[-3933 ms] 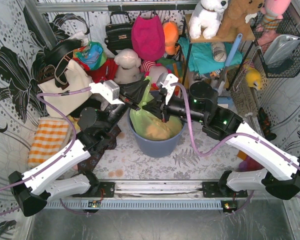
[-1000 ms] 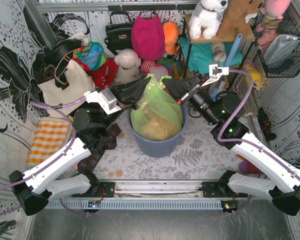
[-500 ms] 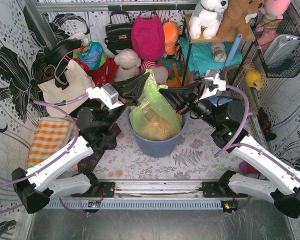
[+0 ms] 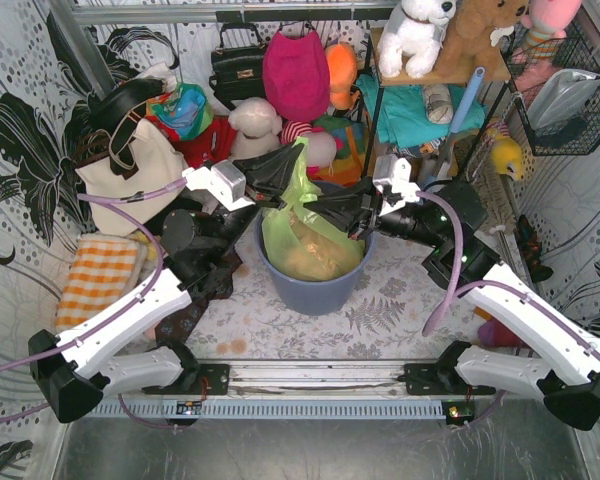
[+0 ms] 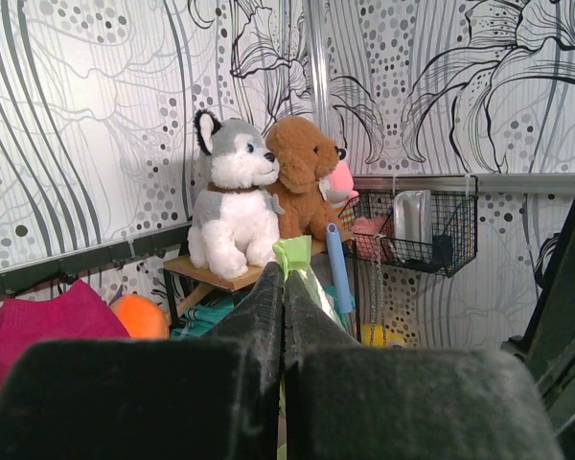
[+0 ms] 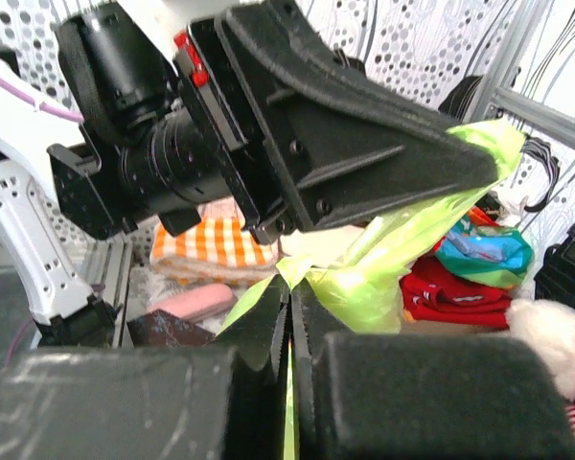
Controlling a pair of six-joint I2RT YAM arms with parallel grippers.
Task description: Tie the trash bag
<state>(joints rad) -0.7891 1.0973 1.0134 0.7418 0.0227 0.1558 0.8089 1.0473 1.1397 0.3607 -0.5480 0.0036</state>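
The lime-green trash bag sits in the blue-grey bin with tan crumpled paper showing through. My left gripper is shut on the bag's top corner, pulled up above the bin; green plastic pokes out past its tips in the left wrist view. My right gripper is shut on another fold of the bag just right of and below the left one; the right wrist view shows green plastic pinched between its jaws, with the left gripper right above.
Bags, a magenta fabric bag and plush toys crowd the back. A shelf with plush animals and a wire basket stand at back right. An orange checked cloth lies at the left.
My right gripper rose slightly at the bag's middle and now pinches the bag beside the left gripper. The left gripper rose slightly, still holding the raised corner.
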